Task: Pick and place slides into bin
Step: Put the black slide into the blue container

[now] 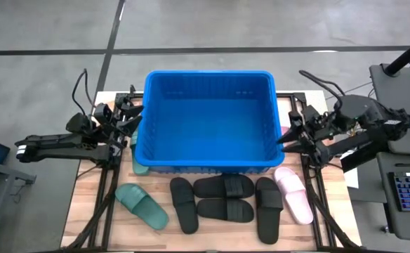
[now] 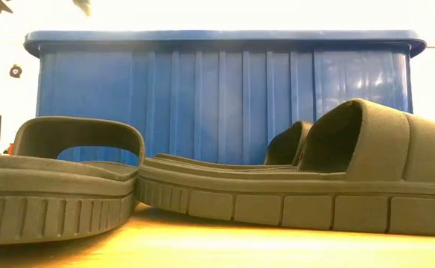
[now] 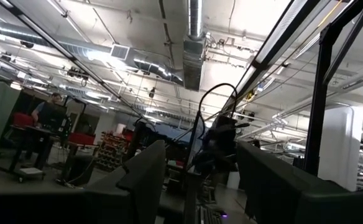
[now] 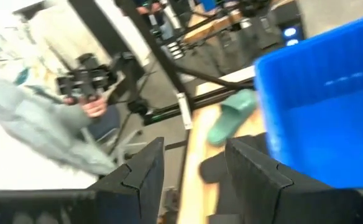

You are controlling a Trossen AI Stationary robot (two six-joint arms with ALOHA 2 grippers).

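The blue bin (image 1: 208,119) stands at the middle of the table with nothing inside. Along the near edge lie a sage green slide (image 1: 142,205), several black slides (image 1: 224,187) and a pale pink slide (image 1: 294,195), all flat on their soles. Another green slide (image 1: 140,167) pokes out by the bin's near left corner. My left gripper (image 1: 135,117) is raised beside the bin's left wall, open and empty (image 3: 200,150). My right gripper (image 1: 284,138) is raised beside the bin's right wall, also open and empty (image 4: 194,146). The low view shows black slides (image 2: 314,179) in front of the bin (image 2: 225,97).
The table's black frame rails (image 1: 107,197) run along both sides. A keyboard (image 1: 408,193) sits on a stand to the right of the table. A person in a grey sleeve (image 4: 38,118) shows beyond the table in the right wrist view.
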